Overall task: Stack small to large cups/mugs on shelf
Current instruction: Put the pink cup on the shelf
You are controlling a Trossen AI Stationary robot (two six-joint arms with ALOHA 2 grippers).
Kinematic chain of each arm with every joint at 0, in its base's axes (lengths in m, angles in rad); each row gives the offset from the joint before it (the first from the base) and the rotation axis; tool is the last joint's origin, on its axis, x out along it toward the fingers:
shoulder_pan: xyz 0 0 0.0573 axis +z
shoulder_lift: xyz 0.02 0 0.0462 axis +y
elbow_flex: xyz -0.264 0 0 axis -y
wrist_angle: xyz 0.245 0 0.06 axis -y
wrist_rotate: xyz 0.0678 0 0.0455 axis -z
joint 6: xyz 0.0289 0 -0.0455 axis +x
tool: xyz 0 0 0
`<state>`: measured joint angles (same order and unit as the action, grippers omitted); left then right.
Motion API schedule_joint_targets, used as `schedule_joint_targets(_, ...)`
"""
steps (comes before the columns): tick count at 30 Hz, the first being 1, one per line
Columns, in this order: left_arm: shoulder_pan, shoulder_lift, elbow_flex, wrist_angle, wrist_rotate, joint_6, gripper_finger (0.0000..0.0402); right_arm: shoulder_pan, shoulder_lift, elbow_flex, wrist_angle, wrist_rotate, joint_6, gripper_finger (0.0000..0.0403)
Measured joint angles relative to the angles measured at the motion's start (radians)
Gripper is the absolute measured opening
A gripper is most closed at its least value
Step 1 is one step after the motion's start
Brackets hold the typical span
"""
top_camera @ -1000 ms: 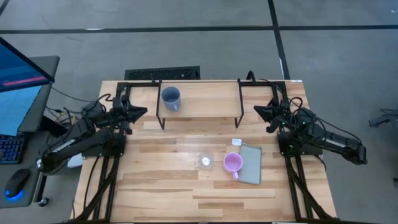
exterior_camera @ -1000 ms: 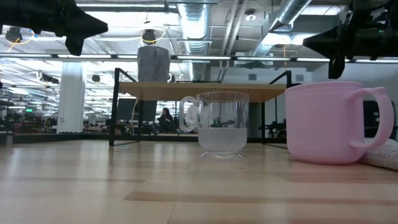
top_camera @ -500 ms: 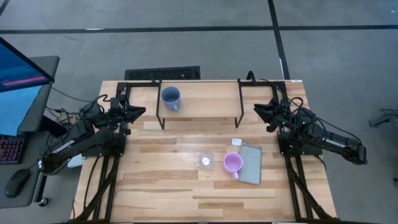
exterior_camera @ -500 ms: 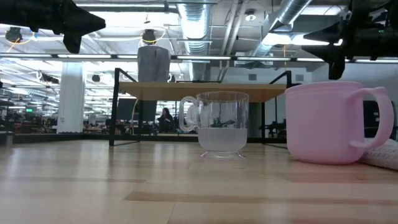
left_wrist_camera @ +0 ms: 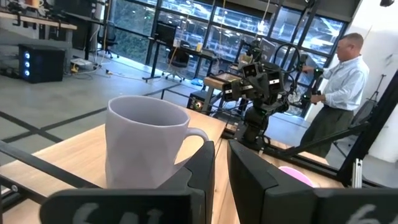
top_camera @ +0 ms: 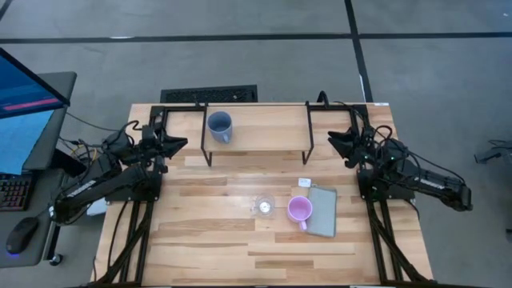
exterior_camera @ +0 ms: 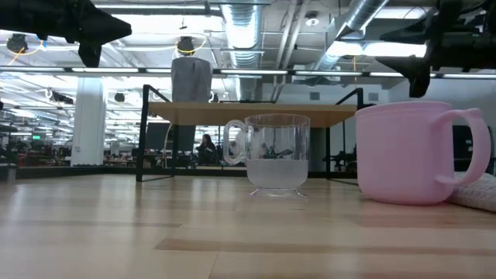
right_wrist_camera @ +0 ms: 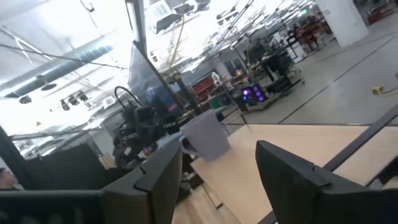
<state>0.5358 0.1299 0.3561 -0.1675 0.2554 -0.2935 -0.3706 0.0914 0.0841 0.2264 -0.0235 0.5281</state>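
The blue-grey mug [top_camera: 219,126] stands upright on the left part of the shelf [top_camera: 264,132], a light board on black legs at the table's far side. The clear glass cup [top_camera: 264,206] and the pink mug [top_camera: 299,210] stand side by side on the tabletop nearer the front; the low view shows the glass cup [exterior_camera: 275,151] and the pink mug [exterior_camera: 407,151] upright. My left gripper [top_camera: 184,145] hovers shut just left of the shelf, pointing at the blue-grey mug [left_wrist_camera: 146,143]. My right gripper [top_camera: 332,142] hovers open just right of the shelf, nothing between its fingers [right_wrist_camera: 158,177].
A flat grey pad [top_camera: 322,211] lies right of the pink mug, touching it, with a small white tag [top_camera: 304,182] beyond it. The shelf's black legs [top_camera: 205,148] stand between the grippers. A person [left_wrist_camera: 339,87] stands beyond the table's right side. A monitor [top_camera: 24,104] stands off the table's left.
My right gripper has opened its fingers wide while staying beside the shelf's right end. The mugs and the glass cup have stayed where they were.
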Motion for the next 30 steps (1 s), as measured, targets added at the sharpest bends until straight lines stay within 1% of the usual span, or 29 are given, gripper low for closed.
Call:
schedule_joint_targets(4, 0.0, 0.0, 0.0, 0.0, 0.0, -0.003, 0.0033, 0.004, 0.0, 0.0, 0.0, -0.003, 0.029, 0.0225)
schedule_joint_targets(9, 0.0, 0.0, 0.0, 0.0, 0.0, -0.003, 0.0033, 0.031, 0.0, 0.002, 0.014, -0.054, 0.024, 0.022)
schedule_joint_targets(12, 0.0, 0.0, 0.0, 0.0, -0.002, -0.003, 0.0033, 0.048, 0.0, 0.027, 0.014, -0.058, 0.02, 0.0218)
schedule_joint_targets(15, 0.0, 0.0, 0.0, 0.0, -0.006, -0.005, 0.0033, 0.066, 0.0, 0.066, 0.014, -0.059, -0.02, 0.0216)
schedule_joint_targets(19, 0.0, 0.0, 0.0, 0.0, -0.006, -0.008, 0.0033, 0.1, 0.004, 0.133, 0.018, -0.059, -0.114, 0.0216)
schedule_joint_targets(22, 0.0, 0.0, 0.0, 0.0, -0.006, -0.009, 0.0033, 0.124, 0.029, 0.18, -0.002, -0.059, -0.134, 0.0216)
schedule_joint_targets(25, 0.0, 0.0, 0.0, 0.0, -0.006, -0.017, 0.0033, 0.142, 0.064, 0.23, -0.065, -0.06, -0.126, 0.0216)
schedule_joint_targets(28, 0.0, 0.0, 0.0, -0.001, -0.007, -0.018, 0.0033, 0.167, 0.121, 0.274, -0.123, -0.062, -0.13, 0.0216)
schedule_joint_targets(30, 0.0, 0.0, 0.0, -0.001, -0.007, -0.02, 0.0033, 0.188, 0.169, 0.302, -0.142, -0.062, -0.171, 0.0216)
